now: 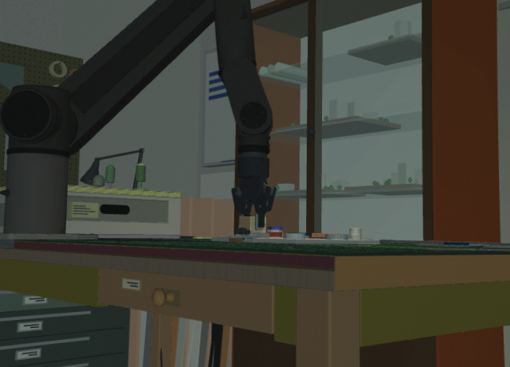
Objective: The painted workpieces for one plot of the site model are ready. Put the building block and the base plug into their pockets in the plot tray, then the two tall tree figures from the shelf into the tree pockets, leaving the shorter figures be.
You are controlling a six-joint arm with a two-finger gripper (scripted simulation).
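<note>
On the green mat of the workbench lies the flat pale plot tray (313,239), and just left of it I hold a small pale grey piece in my closed gripper (253,220), low over the bench. A small white cylinder, the base plug (354,233), stands near the tray's right end. On top of the cream shelf unit at the left stand two tall green tree figures (110,175) (140,174), with a shorter rounded figure (98,180) beside them. The tray's pockets are hidden at this low angle.
A red and blue pot (275,231) and flat grey and brown discs (325,235) sit by the tray. A desk lamp (115,166) arches over the shelf unit. A glass cabinet (366,120) and an orange post (463,112) stand behind the bench.
</note>
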